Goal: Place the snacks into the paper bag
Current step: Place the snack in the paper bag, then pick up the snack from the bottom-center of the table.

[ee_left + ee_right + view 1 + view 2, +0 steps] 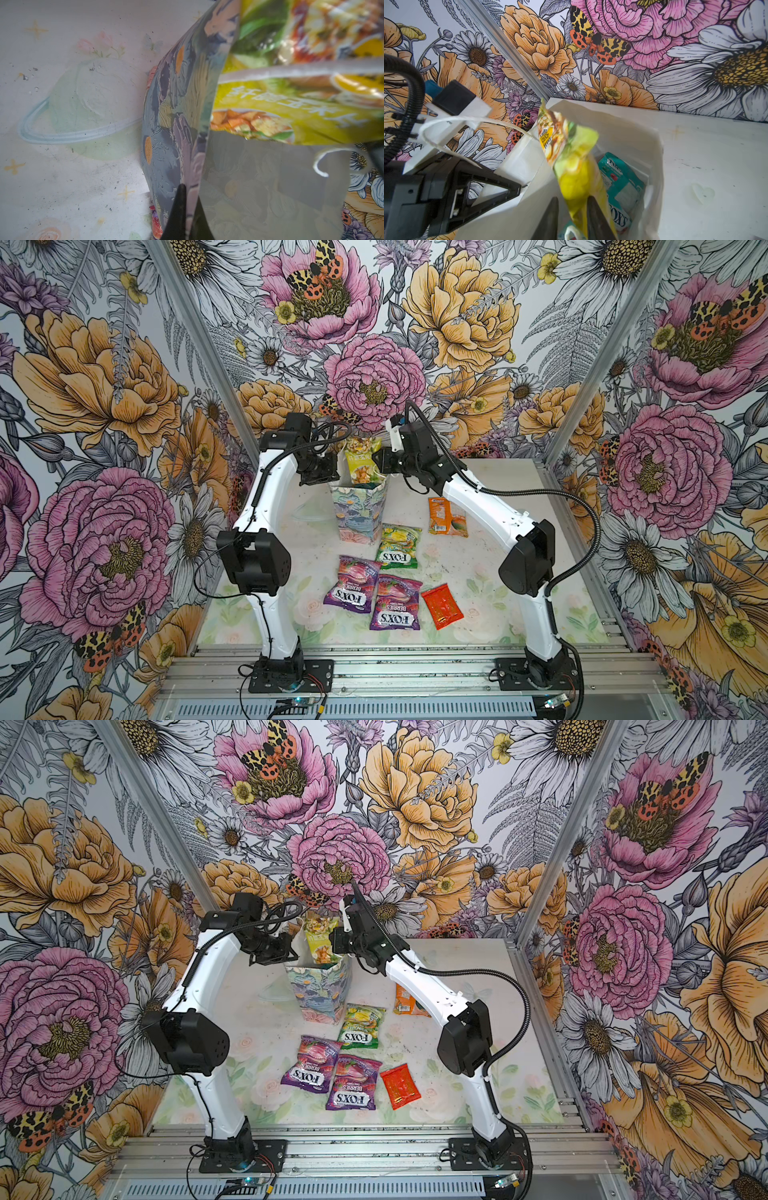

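The paper bag stands upright at the back middle of the table. My left gripper is shut on the bag's side wall near the rim. My right gripper hovers over the bag's mouth. Its jaws stand apart around a blurred yellow snack packet, which sticks halfway out of the bag. Teal packets lie inside. On the table lie a green packet, two purple packets, a red packet and an orange packet.
A pale green ringed planet is printed on the table top by the bag's left side. Flower-print walls close in the back and both sides. An aluminium rail holds both arm bases at the front edge.
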Robot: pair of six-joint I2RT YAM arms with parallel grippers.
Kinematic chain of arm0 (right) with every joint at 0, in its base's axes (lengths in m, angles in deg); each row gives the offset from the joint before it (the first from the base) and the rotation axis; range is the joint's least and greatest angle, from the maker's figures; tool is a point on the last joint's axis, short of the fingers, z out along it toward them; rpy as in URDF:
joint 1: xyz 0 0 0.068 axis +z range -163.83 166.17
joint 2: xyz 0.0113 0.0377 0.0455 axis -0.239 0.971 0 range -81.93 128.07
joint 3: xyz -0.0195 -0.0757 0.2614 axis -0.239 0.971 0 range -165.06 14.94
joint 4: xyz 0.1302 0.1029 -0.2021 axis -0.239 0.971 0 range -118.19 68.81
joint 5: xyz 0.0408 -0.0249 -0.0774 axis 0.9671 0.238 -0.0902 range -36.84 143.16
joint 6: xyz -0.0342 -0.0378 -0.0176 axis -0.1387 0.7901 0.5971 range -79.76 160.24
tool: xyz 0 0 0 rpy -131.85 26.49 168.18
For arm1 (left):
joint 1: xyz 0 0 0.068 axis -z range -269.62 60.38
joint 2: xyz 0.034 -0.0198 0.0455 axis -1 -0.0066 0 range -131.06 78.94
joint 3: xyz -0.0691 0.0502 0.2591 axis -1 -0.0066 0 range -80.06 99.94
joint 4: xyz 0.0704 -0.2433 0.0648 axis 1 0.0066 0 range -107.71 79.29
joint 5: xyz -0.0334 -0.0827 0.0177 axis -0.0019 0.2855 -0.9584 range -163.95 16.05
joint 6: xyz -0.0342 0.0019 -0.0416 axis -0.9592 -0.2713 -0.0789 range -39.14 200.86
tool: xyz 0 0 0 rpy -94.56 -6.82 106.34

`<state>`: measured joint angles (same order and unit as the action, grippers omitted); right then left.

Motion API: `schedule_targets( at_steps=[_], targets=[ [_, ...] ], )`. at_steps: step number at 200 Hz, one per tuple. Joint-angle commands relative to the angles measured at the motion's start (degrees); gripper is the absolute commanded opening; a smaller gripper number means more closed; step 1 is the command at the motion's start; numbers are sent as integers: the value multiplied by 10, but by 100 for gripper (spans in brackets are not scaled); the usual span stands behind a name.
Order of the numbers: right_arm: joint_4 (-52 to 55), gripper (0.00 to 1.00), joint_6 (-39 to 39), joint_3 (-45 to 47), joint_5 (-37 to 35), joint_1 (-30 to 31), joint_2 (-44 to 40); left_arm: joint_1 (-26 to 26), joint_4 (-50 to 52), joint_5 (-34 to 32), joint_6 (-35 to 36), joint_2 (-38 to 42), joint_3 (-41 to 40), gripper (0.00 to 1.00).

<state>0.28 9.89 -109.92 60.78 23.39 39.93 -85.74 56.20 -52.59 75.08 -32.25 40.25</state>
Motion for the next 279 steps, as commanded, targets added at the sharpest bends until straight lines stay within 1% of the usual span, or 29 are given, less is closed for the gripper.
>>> schedule_targets(
  at_steps=[1,27,52,83,98,135,165,198,228,255,279],
  targets=[
    [-9,35,1,3,5,3,-47,-4,-3,20,3,33,0,0],
    [-14,48,13,3,-9,0,-66,-5,-3,20,2,34,0,0],
    [-19,57,30,0,-26,-3,-84,-6,-3,19,2,34,0,0],
    [-20,65,55,-4,-37,-6,-104,-5,-3,20,2,34,1,0],
    [-20,71,61,6,-42,-7,-116,-5,-3,20,2,35,0,0],
    [-21,84,79,58,-52,-11,-167,-5,-3,19,2,31,0,0],
    [-23,94,84,168,-54,-14,-242,-7,-3,19,2,27,1,0],
    [-26,95,49,339,-66,-19,-341,-9,-3,21,2,25,1,0],
    [-24,94,-23,501,-71,-20,-437,-10,-7,21,1,23,-2,0],
    [-12,88,-104,623,-54,-14,-495,-12,-10,21,1,24,-4,0],
    [-13,80,-170,709,-16,7,-510,-12,-11,21,0,24,-5,0]
  ],
)
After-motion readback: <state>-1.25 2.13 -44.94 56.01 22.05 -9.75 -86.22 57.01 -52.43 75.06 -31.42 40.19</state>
